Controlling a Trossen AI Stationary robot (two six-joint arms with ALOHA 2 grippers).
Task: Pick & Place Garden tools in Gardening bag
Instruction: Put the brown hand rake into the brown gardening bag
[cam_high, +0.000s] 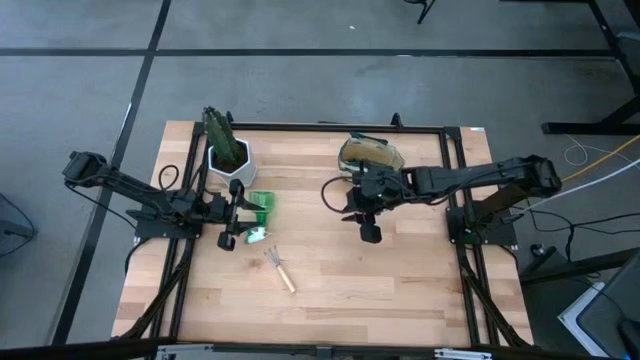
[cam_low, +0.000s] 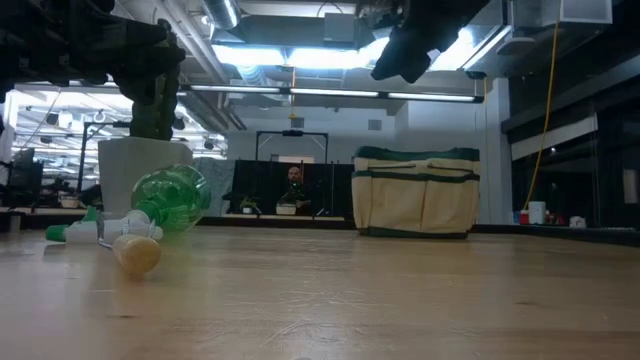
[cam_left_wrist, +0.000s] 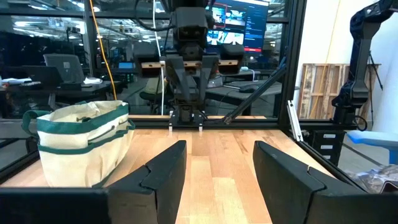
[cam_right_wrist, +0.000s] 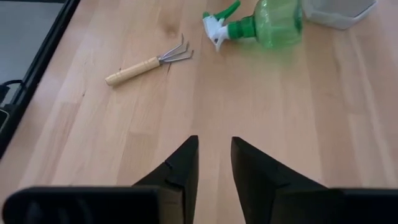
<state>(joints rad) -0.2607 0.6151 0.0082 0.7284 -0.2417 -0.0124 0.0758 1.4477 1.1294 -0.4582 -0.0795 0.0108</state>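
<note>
The beige bag with green trim (cam_high: 370, 155) stands at the table's far side; it also shows in the low view (cam_low: 415, 195) and the left wrist view (cam_left_wrist: 81, 143). The wooden-handled rake (cam_high: 280, 270) lies flat near the table's middle, also in the right wrist view (cam_right_wrist: 149, 62). The green-and-white spray bottle (cam_high: 260, 210) lies on its side by the pot, also in the right wrist view (cam_right_wrist: 264, 22). My left gripper (cam_high: 235, 214) hangs open and empty above the table beside the bottle. My right gripper (cam_high: 370, 234) hangs above the table in front of the bag, open by a narrow gap (cam_right_wrist: 214, 155), empty. Trowel and shears are out of view.
A white hexagonal pot with a green cactus (cam_high: 228, 152) stands at the far left, just behind the bottle. A black frame (cam_high: 440, 130) runs along the table's far and side edges. Bare wood lies around the rake toward the near edge (cam_high: 380, 300).
</note>
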